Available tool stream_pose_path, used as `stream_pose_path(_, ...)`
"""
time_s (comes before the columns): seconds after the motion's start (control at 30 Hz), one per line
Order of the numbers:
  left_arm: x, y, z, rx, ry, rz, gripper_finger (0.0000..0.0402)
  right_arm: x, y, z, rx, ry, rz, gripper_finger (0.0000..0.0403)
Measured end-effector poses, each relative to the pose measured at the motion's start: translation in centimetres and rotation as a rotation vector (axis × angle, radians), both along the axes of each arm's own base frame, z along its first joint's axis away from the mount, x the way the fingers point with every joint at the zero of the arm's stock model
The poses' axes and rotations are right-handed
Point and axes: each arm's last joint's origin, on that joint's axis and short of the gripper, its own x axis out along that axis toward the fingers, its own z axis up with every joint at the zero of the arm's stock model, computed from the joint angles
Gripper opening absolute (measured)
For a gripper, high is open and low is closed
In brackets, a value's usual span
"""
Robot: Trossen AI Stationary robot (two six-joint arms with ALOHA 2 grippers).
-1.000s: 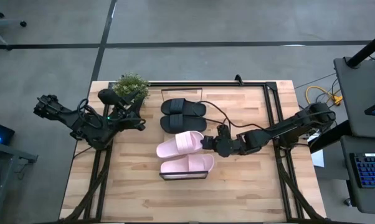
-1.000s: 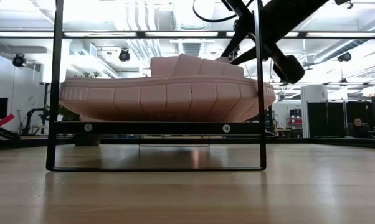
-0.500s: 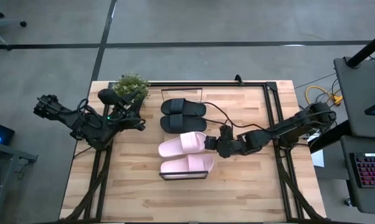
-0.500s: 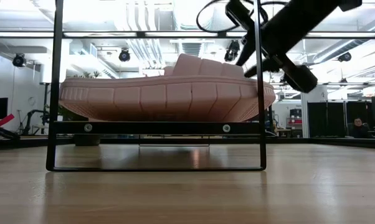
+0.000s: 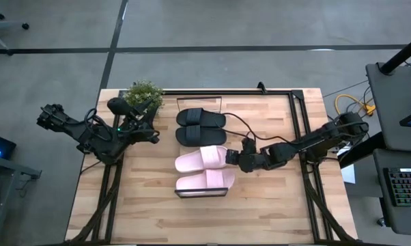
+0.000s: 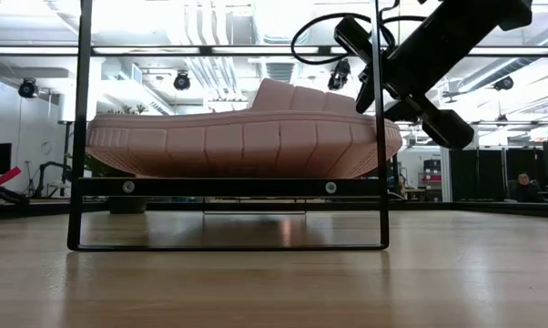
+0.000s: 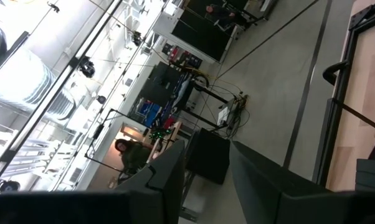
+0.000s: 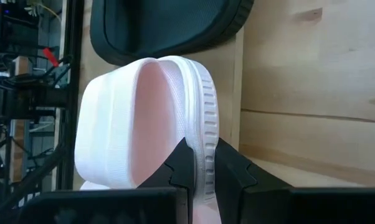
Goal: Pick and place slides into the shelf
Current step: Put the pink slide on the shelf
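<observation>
While the left arm waits at the left edge of the tabletop beside a small potted plant, its left hand has the fingers spread apart and holds nothing. Right hand sits at centre frame in the high view, fingers clamped together on the rim of the upper pink slide; the right wrist view shows both fingers pinching that ribbed edge. This slide lies just above the lower pink slide, the two nearly touching. Black pair of slides rests side by side above them, toward the top centre. All four sit in a column on the shelf, whose dark frame end shows below the lowest pink slide. In the low view, the pink slide fills the frame's opening, the right arm coming in at upper right.
</observation>
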Motion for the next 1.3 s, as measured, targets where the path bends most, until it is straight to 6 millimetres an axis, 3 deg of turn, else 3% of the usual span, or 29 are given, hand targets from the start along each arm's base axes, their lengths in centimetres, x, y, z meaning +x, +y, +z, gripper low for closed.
stream_pose_path(0.37, 0.0, 0.0, 0.0, 0.000, 0.000, 0.000, 0.0112, 0.2, -1.2, -0.3, 0.021, 0.031, 0.033, 0.0028)
stream_pose_path(0.93, 0.0, 0.0, 0.0, 0.000, 0.001, 0.000, 0.0112, -0.2, -1.1, -1.1, 0.073, 0.063, 0.069, 0.0029)
stream_pose_path(1.3, 0.0, 0.0, 0.0, 0.000, 0.001, 0.000, 0.0112, 1.6, -0.5, -3.2, 0.121, 0.020, 0.109, 0.0030)
